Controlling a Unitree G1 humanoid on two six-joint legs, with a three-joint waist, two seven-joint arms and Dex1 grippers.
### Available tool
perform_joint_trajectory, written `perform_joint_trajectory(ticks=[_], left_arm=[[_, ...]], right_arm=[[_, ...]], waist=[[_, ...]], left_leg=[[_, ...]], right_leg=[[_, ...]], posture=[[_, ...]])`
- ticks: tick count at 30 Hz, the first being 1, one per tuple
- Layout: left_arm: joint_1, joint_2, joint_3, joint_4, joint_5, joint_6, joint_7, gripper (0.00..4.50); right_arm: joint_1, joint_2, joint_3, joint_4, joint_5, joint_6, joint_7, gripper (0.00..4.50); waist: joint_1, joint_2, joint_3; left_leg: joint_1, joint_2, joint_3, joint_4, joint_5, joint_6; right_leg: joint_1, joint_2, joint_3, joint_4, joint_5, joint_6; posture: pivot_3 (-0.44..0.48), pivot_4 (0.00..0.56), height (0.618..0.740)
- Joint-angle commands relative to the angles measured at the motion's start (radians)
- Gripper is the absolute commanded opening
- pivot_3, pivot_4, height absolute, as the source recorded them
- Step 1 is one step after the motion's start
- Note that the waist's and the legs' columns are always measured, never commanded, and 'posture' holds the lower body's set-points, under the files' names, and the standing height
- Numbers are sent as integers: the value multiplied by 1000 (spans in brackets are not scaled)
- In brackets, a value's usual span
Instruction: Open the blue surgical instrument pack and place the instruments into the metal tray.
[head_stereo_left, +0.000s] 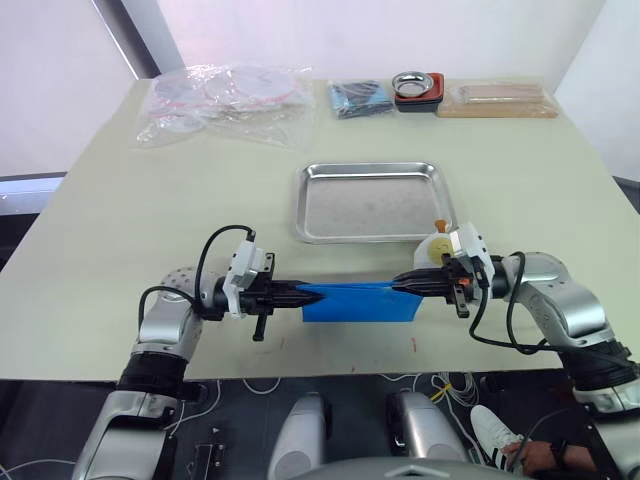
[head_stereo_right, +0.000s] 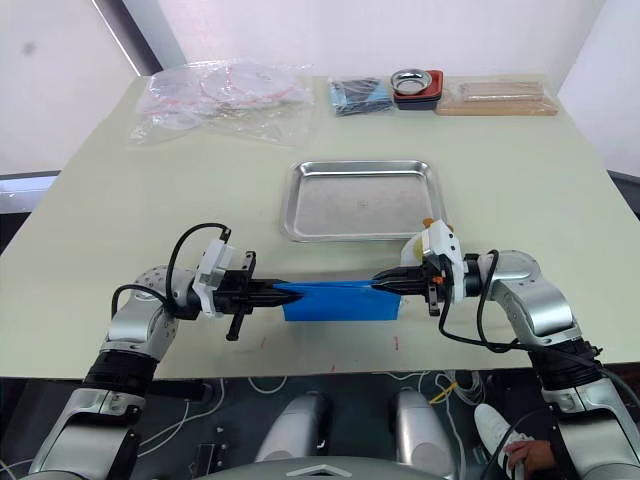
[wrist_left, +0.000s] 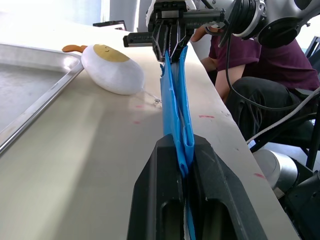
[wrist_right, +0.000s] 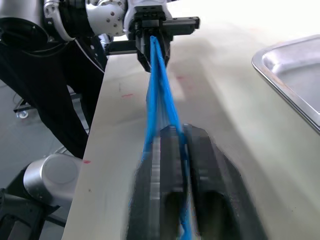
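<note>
A robotics lab: test table (head_stereo_left: 120, 250) with items on it, loose cables (head_stereo_left: 250, 385) on floor.

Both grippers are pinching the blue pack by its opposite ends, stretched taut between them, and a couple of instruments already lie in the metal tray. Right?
Not quite. The left gripper and right gripper do pinch opposite ends of the blue surgical instrument pack, stretched between them, but the metal tray holds no instruments; the left eye view shows its floor bare.

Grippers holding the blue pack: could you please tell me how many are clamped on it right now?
2. The left tool is shut on the left end of the blue surgical instrument pack, and the right tool is shut on its right end, stretching it between them.
</note>
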Motion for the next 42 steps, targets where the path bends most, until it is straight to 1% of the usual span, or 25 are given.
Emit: perform_joint_trajectory(ticks=[1, 2, 5, 6, 8, 12, 16, 18, 23, 25, 28, 29, 32, 33, 34, 39, 40, 42], left_arm=[[16, 1, 12, -28, -14, -17, -32, 0], [19, 2, 13, -32, -15, -17, -31, 0], [23, 6, 14, -38, -18, -20, -31, 0], [22, 6, 13, -36, -16, -24, -32, 0], [17, 7, 10, -24, -5, -39, -37, 0], [14, 9, 9, -21, -4, -46, -35, 0], [18, 12, 7, -32, -6, -42, -32, 0], [21, 17, 5, -35, -3, -42, -35, 0], [12, 20, 8, -34, -4, -37, -28, 0], [11, 21, 8, -36, -2, -39, -25, 0], [10, 21, 7, -36, 0, -39, -22, 0], [10, 20, 7, -36, 1, -40, -21, 0], [10, 19, 6, -37, 1, -40, -21, 0], [10, 19, 5, -38, 2, -40, -21, 0], [11, 18, 5, -39, 3, -41, -20, 0], [12, 21, 3, -49, 2, -32, -20, 0], [11, 22, 3, -49, 2, -30, -20, 0], [7, 25, 2, -47, 6, -31, -23, 0]], right_arm=[[19, -45, -78, -59, 64, 51, 5, 2306], [24, -61, -98, -63, 75, 61, 9, 2758], [33, -95, -149, -53, 95, 76, 6, 4361], [35, -94, -169, -45, 105, 80, 0, 4438], [42, -100, -198, -26, 109, 74, -4, 4438], [29, -78, -252, 82, 49, 13, -98, 4438], [42, -70, -249, 164, -18, -65, -134, 4438], [58, -60, -241, 196, -51, -73, -179, 4438], [59, -30, -259, 236, -51, -22, -260, 4438], [68, -24, -253, 219, -19, 37, -255, 4438], [69, -9, -252, 207, 7, 65, -251, 4438], [68, -9, -248, 204, 7, 69, -245, 3879], [67, -10, -245, 192, 13, 80, -234, 2694], [71, -14, -248, 184, 18, 86, -227, 2379], [75, -16, -257, 176, 33, 95, -219, 2184], [94, -30, -312, 133, 113, 158, -186, 280], [98, -30, -319, 125, 126, 169, -184, 51], [108, -26, -360, 105, 185, 204, -173, 51]], waist=[[1, 0, 0], [2, 0, 0], [2, 0, 0], [2, 0, 0], [1, 0, 0], [1, 0, 0], [1, 0, 0], [1, 0, 0], [-2, 0, 0], [-2, 0, 0], [-2, 0, 0], [-2, 0, 0], [-2, 0, 0], [-2, 0, 0], [-2, 0, 0], [0, 0, 0], [0, 0, 0], [-1, 0, 0]], left_leg=[[0, 0, 0, 0, 0, 0], [0, 0, 0, 0, 0, 0], [0, -1, 0, 0, 0, 0], [0, -1, 0, 0, 0, 0], [0, 0, 0, 0, 0, 0], [0, 0, 0, 0, 0, 0], [0, -1, 0, 0, 0, 0], [0, -1, 0, 0, 0, 0], [0, -1, 1, 0, 0, 0], [0, -1, 1, 0, 0, 0], [0, 0, 1, 0, 0, 0], [0, 0, 1, 0, 0, 0], [0, 0, 1, 0, 0, 0], [0, 0, 1, 0, 0, 0], [0, 0, 1, 0, 0, 0], [0, 0, 0, 0, 0, 0], [-1, 0, 0, 0, 0, 0], [-1, 0, 1, 0, 0, 0]], right_leg=[[0, 0, 0, 0, 0, 0], [0, -1, 0, 0, 0, 0], [0, -1, 0, 0, 0, 0], [0, -1, 0, 0, 0, 0], [0, 0, 0, 0, -1, 1], [0, 0, 0, 0, -1, 1], [0, 0, 0, 0, 0, 0], [0, 0, 0, 0, 0, 0], [0, 0, 1, 0, 0, 0], [0, 0, 1, 0, 0, 0], [0, 0, 1, 0, 0, 0], [0, 0, 1, 0, 0, 0], [0, 0, 1, 0, 0, 0], [0, 0, 1, 0, 0, 0], [0, 0, 1, 0, 0, 0], [0, 0, 1, 0, 0, 0], [0, 0, 1, 0, 0, 0], [0, 0, 1, 0, 0, 1]], posture=[[0, 150, 740], [0, 150, 740], [0, 150, 740], [0, 150, 740], [0, 150, 740], [0, 150, 740], [0, 150, 740], [0, 150, 740], [0, 150, 740], [0, 150, 740], [0, 150, 740], [0, 150, 740], [0, 150, 740], [0, 150, 740], [0, 150, 740], [0, 150, 740], [0, 150, 740], [0, 150, 740]])
